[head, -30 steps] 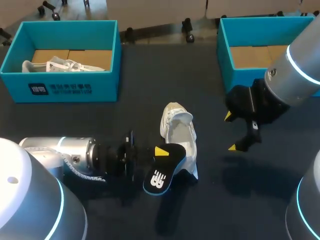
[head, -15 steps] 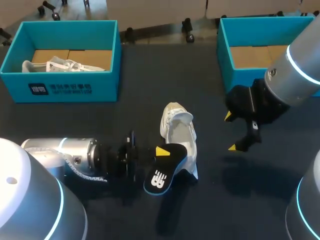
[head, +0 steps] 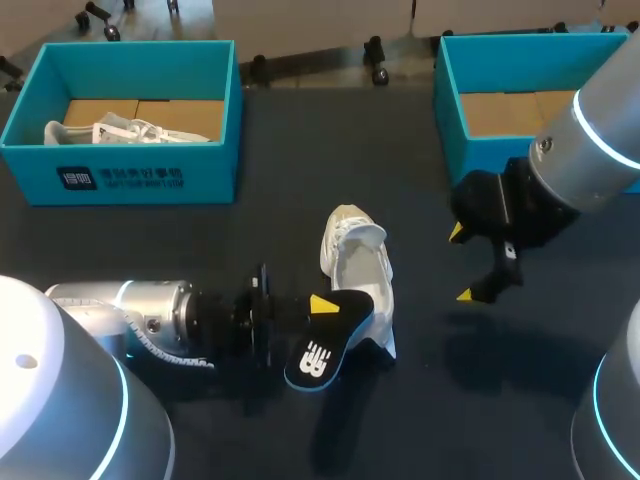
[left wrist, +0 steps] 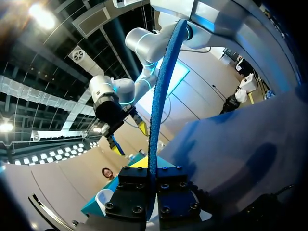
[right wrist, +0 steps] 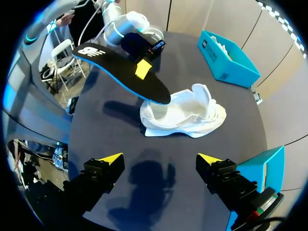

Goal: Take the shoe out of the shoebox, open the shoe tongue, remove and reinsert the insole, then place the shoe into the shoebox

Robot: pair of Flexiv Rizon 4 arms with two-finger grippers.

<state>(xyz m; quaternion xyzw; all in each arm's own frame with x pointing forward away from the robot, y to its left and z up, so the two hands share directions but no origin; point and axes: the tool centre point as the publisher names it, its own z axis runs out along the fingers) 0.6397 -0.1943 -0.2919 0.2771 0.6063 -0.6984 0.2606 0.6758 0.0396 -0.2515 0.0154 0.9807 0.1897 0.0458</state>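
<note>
White mesh sneaker unboxed, toward counter's near edge. Your L tool clamps the black, blue-edged insole; R tool released. Remaining: reinsert, rebox.

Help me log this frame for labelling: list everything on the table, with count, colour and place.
left shoebox: 1, teal, far left
right shoebox: 1, teal, far right
boxed shoe: 1, white, in left shoebox
shoe: 1, white, mid-table
insole: 1, black, blue-edged, one end at the shoe
table: 1, dark
left gripper: 1, yellow tips, shut on insole
right gripper: 1, yellow tips, open, above table right of shoe
</note>
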